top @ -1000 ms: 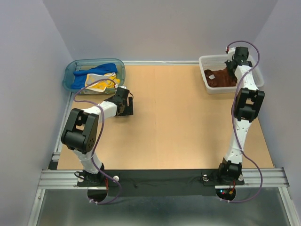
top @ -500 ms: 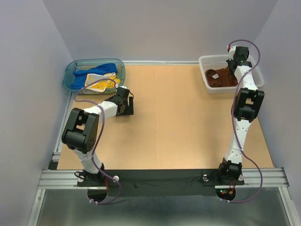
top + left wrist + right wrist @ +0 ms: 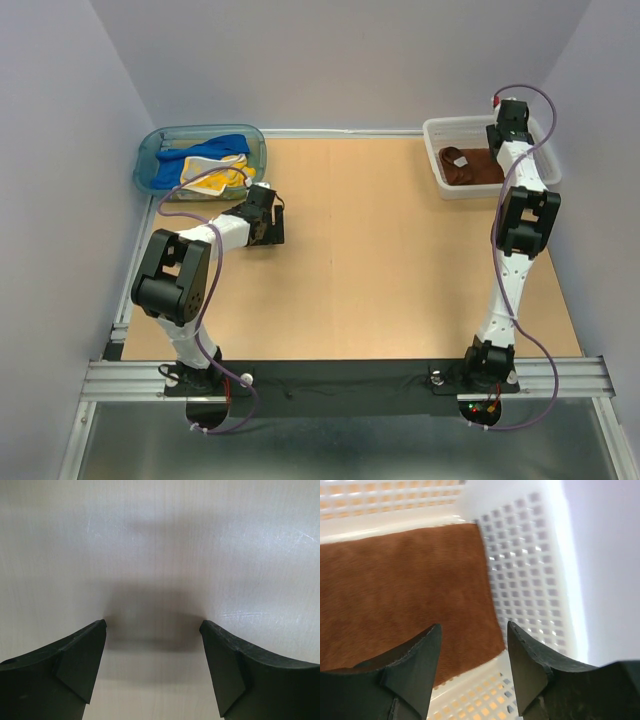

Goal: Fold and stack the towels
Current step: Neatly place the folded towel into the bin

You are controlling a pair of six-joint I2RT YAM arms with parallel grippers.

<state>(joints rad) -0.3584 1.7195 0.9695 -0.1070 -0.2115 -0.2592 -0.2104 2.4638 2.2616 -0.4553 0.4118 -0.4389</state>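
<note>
while the brown towel (image 3: pixel 405 590) abuts the basket (image 3: pixel 530 555) wall, left end effector (image 3: pixel 153 622) and right end effector (image 3: pixel 473 625) gape empty

No text, brand, number or sign can be read in any view. The rust-brown towel (image 3: pixel 478 170), in the white basket (image 3: pixel 438 127) at far right, carries a white tag (image 3: pixel 461 160), too small to read.

The left arm (image 3: pixel 186 268) folds at the elbow with the left gripper (image 3: pixel 152 629) spread wide and empty, while the right arm (image 3: pixel 520 222) reaches far forward, the right gripper (image 3: pixel 474 630) parted, holding nothing.
</note>
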